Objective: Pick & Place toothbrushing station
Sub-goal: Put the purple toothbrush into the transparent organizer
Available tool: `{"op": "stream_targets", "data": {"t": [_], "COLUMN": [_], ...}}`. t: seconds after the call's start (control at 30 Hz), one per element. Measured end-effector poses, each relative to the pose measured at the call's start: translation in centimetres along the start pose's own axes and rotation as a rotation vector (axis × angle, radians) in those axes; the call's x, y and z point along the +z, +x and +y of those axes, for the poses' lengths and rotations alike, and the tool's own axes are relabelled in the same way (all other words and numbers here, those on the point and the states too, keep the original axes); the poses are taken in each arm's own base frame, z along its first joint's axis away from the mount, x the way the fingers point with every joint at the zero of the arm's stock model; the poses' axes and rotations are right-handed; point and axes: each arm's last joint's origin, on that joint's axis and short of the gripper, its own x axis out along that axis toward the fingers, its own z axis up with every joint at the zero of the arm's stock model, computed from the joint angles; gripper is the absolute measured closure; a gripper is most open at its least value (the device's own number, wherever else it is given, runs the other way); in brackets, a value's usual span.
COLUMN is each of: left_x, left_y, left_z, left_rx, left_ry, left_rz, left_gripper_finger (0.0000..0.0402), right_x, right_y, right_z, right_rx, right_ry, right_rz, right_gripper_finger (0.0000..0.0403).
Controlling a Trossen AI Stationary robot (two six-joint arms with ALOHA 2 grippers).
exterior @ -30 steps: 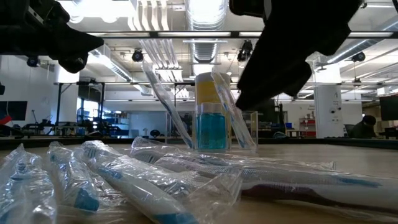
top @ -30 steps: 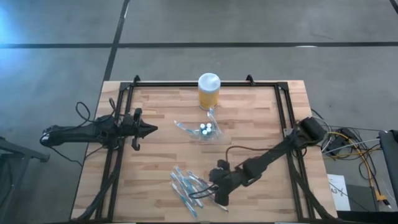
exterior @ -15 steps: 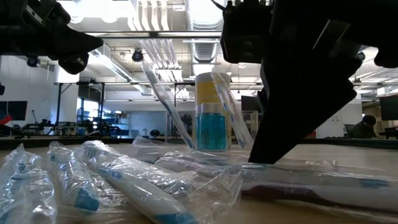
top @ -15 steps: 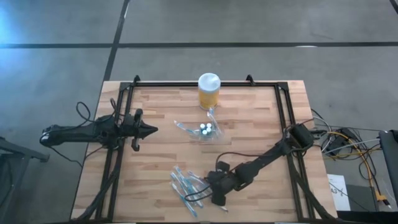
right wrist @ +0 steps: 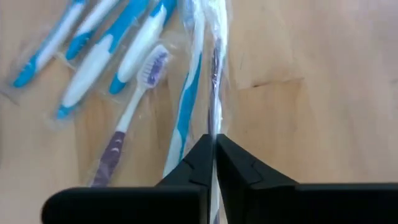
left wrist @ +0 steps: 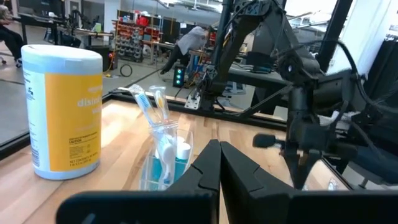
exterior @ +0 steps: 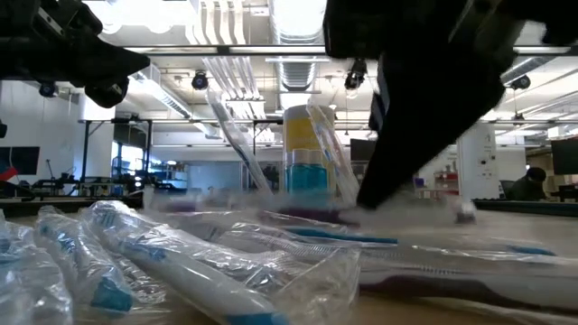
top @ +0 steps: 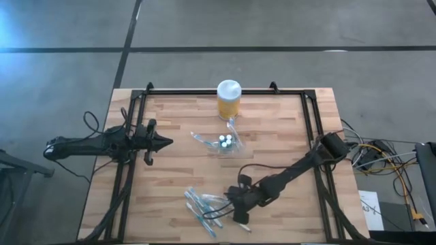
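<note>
The toothbrushing station [top: 225, 142], a small clear holder with toothbrushes standing in it [left wrist: 165, 155], rests on the wooden table's middle. Near the front edge lies a pile of wrapped toothbrushes [top: 203, 207], blue-and-white and purple ones [right wrist: 118, 59]. My right gripper [top: 230, 199] reaches in from the right over the pile's right side and is shut on one wrapped toothbrush [right wrist: 214, 74]. My left gripper [top: 168, 141] hangs shut at the table's left, pointing toward the station and touching nothing. My right gripper pinches a wrapped toothbrush between its two fingertips [right wrist: 200, 149], on the thin wrapped handle [right wrist: 215, 124]. The fingers come slanting down from the table's right side. The toothbrush runs on straight ahead of the fingertips, and in the low view it shows blurred, slightly raised [exterior: 307, 215] above the pile.
A yellow jar with a white lid [top: 229, 100] stands at the far edge, just behind the station. A black frame [top: 310, 129] runs along the table's sides. Bare wood lies between the station and the pile and at the right.
My right gripper has come down onto the pile's right side and shut on one wrapped toothbrush. The pile has been nudged toward the table's left, and the gripped toothbrush has started to rise off it.
</note>
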Motion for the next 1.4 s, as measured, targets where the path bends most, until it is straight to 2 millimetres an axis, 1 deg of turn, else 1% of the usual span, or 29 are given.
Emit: {"op": "stream_targets", "data": {"t": [0.2,0.3,0.37,0.43,0.5,0.57,0.67,0.8,0.9,0.97,1.1,1.2,1.3,1.4], "left_x": [0.0,0.0,0.1,0.1,0.1,0.1,0.2,0.4,0.1,-0.2,-0.5,-0.3,0.3,1.1], "left_y": [0.0,0.0,0.0,0.0,0.0,0.0,0.0,0.2,0.5,0.8,1.6,2.1,2.9,4.0], "left_z": [0.0,0.0,0.0,0.0,0.0,0.0,0.0,-0.1,-0.4,-0.6,-1.1,-1.6,-2.0,-2.6], "left_rx": [-0.001,-0.001,-0.001,-0.002,-0.002,-0.003,-0.004,-0.028,-0.124,-0.17,-0.21,-0.236,-0.248,-0.262], "left_ry": [-0.001,-0.006,-0.007,-0.01,-0.021,-0.026,-0.027,-0.073,-0.083,-0.093,-0.077,-0.073,-0.078,-0.078], "left_rz": [-0.003,-0.004,-0.006,-0.012,-0.012,-0.013,-0.021,-0.068,-0.105,-0.126,-0.12,-0.13,-0.145,-0.137], "left_gripper_finger": [0.0396,0.0396,0.0396,0.0396,0.0396,0.0396,0.0396,0.0396,0.0392,0.0378,0.0329,0.0284,0.024,0.0205], "right_x": [0.9,1.5,1.8,1.6,1.2,0.6,-0.5,-2.0,-2.8,-3.1,-3.6,-3.5,-3.1,-2.1], "right_y": [-3.5,-5.8,-7.7,-9.6,-11.2,-12.4,-13.5,-14.1,-14.0,-14.1,-13.9,-14.0,-14.0,-14.0], "right_z": [-0.5,-0.8,-1.0,-1.6,-2.5,-3.5,-5.0,-6.9,-8.5,-9.3,-10.4,-10.7,-10.7,-10.3], "right_rx": [-0.075,-0.11,-0.144,-0.192,-0.199,-0.179,-0.127,-0.065,-0.04,-0.018,0.049,0.05,0.031,0.005], "right_ry": [-0.004,-0.02,-0.061,-0.087,-0.075,-0.066,-0.063,-0.066,-0.061,-0.063,-0.096,-0.135,-0.176,-0.194], "right_rz": [-0.061,-0.131,-0.207,-0.279,-0.343,-0.409,-0.528,-0.694,-0.821,-0.909,-1.064,-1.178,-1.245,-1.273], "right_gripper_finger": [0.0395,0.0395,0.0395,0.0395,0.0395,0.0395,0.0395,0.0395,0.0395,0.0395,0.0395,0.0394,0.0394,0.0394]}}
